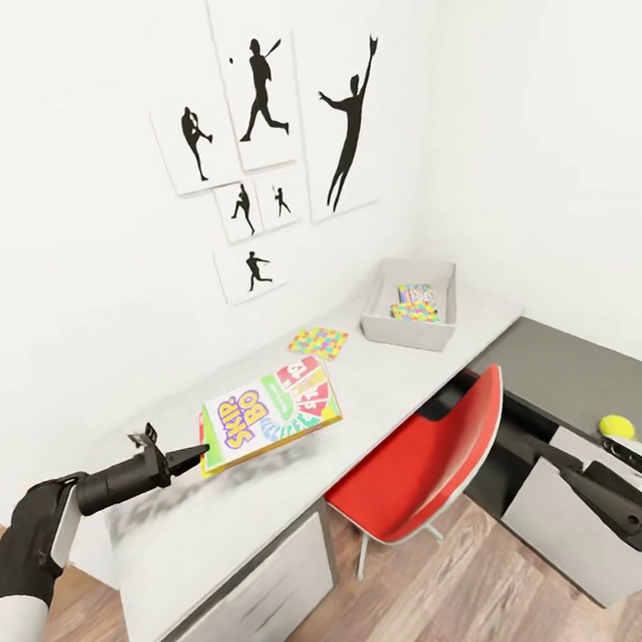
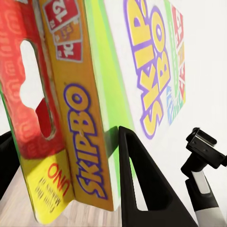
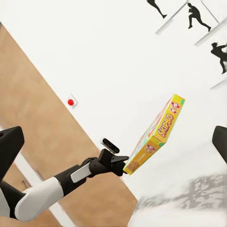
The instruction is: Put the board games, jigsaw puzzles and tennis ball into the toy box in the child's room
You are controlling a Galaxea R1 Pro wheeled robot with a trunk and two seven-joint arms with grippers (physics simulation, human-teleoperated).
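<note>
At nine o'clock my left gripper (image 1: 198,453) is clamped on the end of the Skip-Bo board game (image 1: 269,414), carrying it above the table (image 1: 186,536). One jigsaw puzzle (image 1: 318,342) lies loose toward twelve; the toy box (image 1: 387,328) at one o'clock already holds a second puzzle. At four o'clock the tennis ball (image 1: 616,426) waits beside my right arm; I cannot tell that gripper's state.
</note>
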